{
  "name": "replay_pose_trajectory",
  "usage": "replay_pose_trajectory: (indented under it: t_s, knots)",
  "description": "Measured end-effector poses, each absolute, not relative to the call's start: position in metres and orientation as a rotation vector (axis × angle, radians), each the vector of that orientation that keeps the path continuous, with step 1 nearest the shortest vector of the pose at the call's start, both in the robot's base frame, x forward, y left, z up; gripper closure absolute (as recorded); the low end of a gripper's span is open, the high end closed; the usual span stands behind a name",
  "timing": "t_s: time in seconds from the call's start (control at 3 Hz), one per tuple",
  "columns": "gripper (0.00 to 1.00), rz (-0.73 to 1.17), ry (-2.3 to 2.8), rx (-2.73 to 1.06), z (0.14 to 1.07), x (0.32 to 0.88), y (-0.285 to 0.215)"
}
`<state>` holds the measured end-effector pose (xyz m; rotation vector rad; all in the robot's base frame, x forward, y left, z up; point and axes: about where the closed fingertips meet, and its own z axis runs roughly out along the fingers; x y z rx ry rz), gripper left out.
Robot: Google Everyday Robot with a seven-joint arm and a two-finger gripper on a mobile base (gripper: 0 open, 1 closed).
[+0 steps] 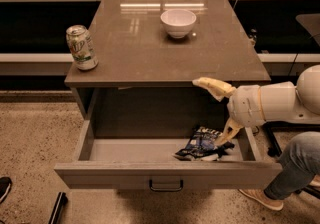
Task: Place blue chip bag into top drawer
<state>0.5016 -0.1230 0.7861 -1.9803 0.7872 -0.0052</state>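
The blue chip bag (202, 145) lies crumpled on the floor of the top drawer (110, 174), at its front right. The drawer is pulled out wide, and its dark handle (166, 186) is at the centre of the front panel. My gripper (219, 113) reaches in from the right, over the drawer's right side and just above the bag. It is open: one finger (214, 87) points up by the cabinet top's edge, and the other finger (226, 134) hangs down by the bag's right edge. The gripper holds nothing.
On the cabinet top (150, 53) stand a green-and-silver soda can (81, 48) at the left edge and a white bowl (178, 22) at the back middle. A person's jeans leg and shoe (292, 168) are at the right, beside the drawer front.
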Motion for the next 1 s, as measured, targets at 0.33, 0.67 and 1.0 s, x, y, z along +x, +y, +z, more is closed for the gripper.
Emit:
replay_pose_trajectory:
  t_s: [0.33,0.67,1.0]
  knots:
    - [0.0,-0.018,0.685,-1.974,0.816,0.486,-0.121]
    - [0.0,-0.076,0.522,-1.963,0.862,0.461,-0.126]
    - [0.0,-0.077,0.508,-1.969,0.861,0.459,-0.125]
